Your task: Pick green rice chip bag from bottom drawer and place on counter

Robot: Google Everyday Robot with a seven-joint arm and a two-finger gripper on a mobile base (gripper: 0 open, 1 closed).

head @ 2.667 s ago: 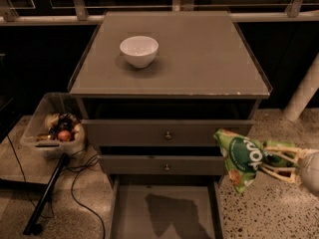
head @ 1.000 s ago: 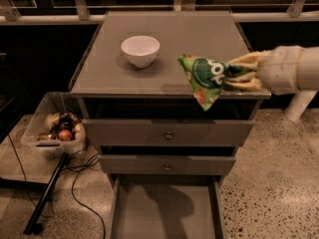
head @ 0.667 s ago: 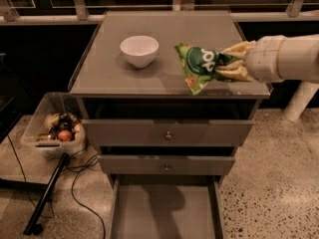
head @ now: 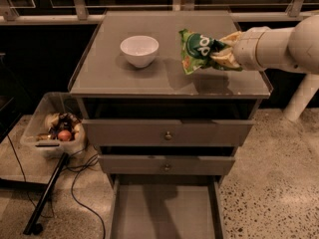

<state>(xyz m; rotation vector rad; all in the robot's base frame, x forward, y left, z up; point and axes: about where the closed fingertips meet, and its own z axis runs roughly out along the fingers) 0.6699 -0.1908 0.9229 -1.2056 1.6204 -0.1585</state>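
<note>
The green rice chip bag hangs in the air just above the right half of the counter. My gripper reaches in from the right on a pale arm and is shut on the bag's right end. The bag casts a shadow on the counter below it. The bottom drawer stands pulled out at the foot of the cabinet, and its floor is bare.
A white bowl sits on the counter's left half, left of the bag. Two upper drawers with round knobs are closed. A plastic bin of items and cables lie on the floor at left. A white post stands at right.
My gripper has carried the bag up from beside the drawers, over the counter's front right edge and further left and back above the counter top.
</note>
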